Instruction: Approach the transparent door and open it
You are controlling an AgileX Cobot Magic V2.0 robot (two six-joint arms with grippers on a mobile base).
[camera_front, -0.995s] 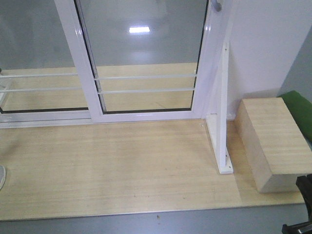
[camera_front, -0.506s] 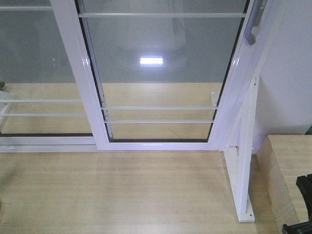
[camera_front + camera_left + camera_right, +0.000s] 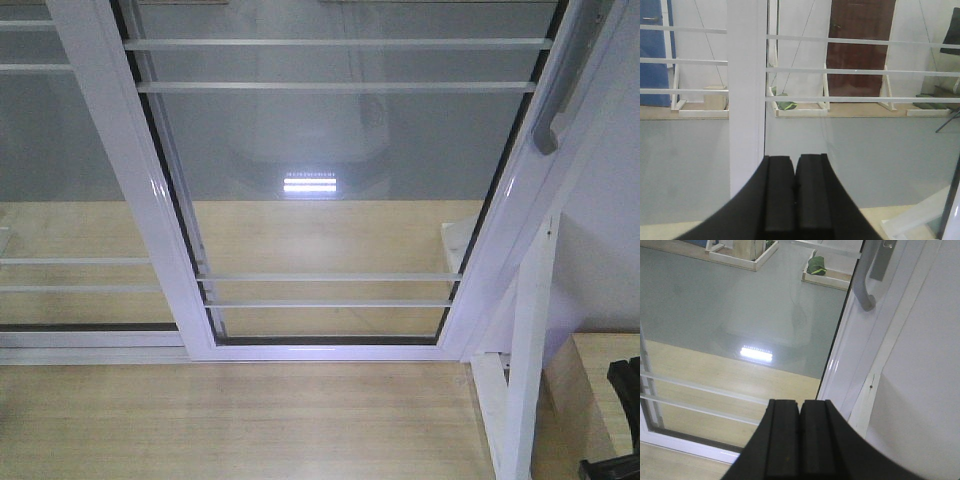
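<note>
Grey handle (image 3: 863,285) on the transparent door (image 3: 330,180) sits up-right of the right gripper (image 3: 800,405), not touching. It and the left gripper (image 3: 795,160) are both pinched together, empty.

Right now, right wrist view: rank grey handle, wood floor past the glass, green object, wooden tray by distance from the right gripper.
1. grey handle, upper right, nearest.
2. wood floor, lower left.
3. green object, top centre, and wooden tray, top left: too close to call.

Front view: close, looking down at the door (image 3: 330,180), lower half. My left wrist view faces level through its glass; my right tilts down by the handle (image 3: 863,285), shared with front.
</note>
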